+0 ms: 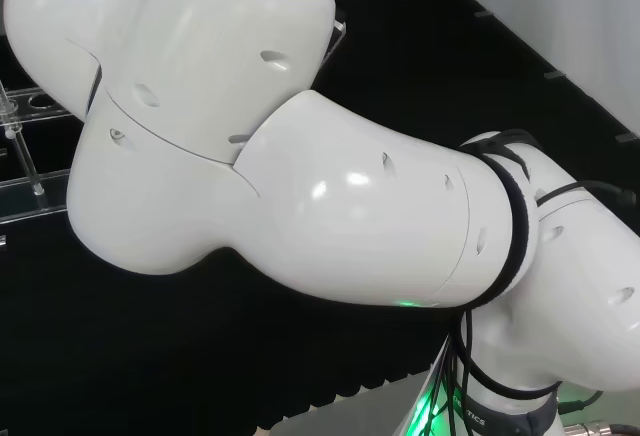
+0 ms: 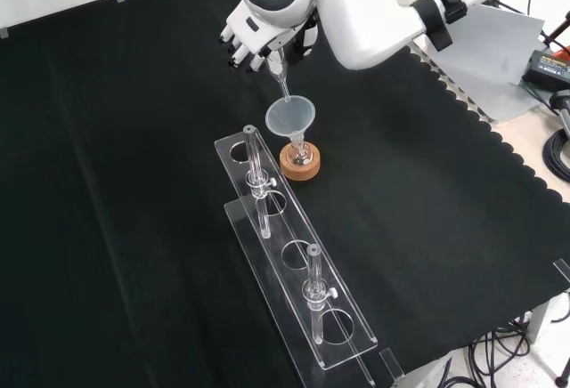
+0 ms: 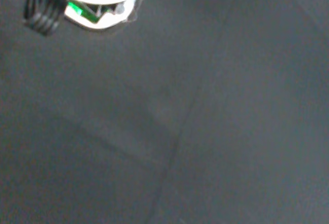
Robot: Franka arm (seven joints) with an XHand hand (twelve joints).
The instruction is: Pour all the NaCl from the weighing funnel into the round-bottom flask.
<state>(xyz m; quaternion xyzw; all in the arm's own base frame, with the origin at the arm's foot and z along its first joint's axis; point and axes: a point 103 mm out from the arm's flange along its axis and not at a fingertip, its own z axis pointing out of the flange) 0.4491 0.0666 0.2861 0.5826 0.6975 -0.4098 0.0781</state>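
Hand [image 2: 258,43] fingers curled round weighing funnel [image 2: 278,76], above flask [image 2: 298,149]

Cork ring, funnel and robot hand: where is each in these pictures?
cork ring [image 2: 300,165]: front view, its front rim under the flask.
funnel [image 2: 291,118]: front view, its wide bowl.
hand [image 2: 248,43]: front view, its curled fingers.

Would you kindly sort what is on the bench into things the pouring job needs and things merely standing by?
In the job:
robot hand
weighing funnel
wide funnel
flask
cork ring

Standing by:
clear rack
two glass tubes in it
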